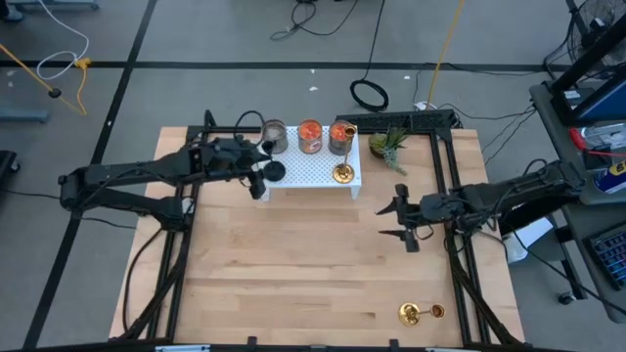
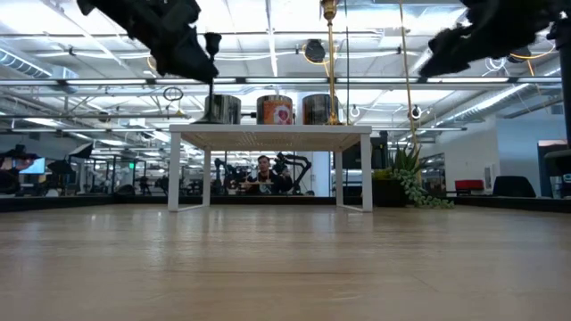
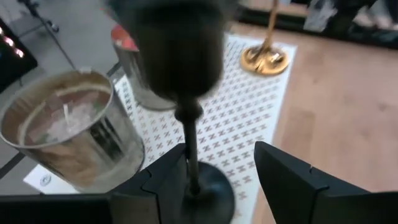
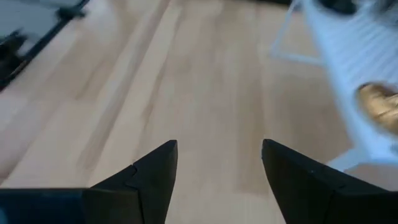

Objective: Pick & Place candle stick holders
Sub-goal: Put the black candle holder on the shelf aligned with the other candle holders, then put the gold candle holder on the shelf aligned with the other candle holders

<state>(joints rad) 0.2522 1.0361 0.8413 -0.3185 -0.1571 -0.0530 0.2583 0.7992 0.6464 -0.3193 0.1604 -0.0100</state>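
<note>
On the white stand (image 1: 311, 172), the left gripper (image 3: 214, 171), fingers parted, straddled the black holder (image 3: 186, 93); the right gripper (image 1: 399, 219) hovered released nearby.

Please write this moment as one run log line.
left hand: open around black stemmed holder on white stand | right hand: open, empty, above table | gold holder: standing near table edge
</note>
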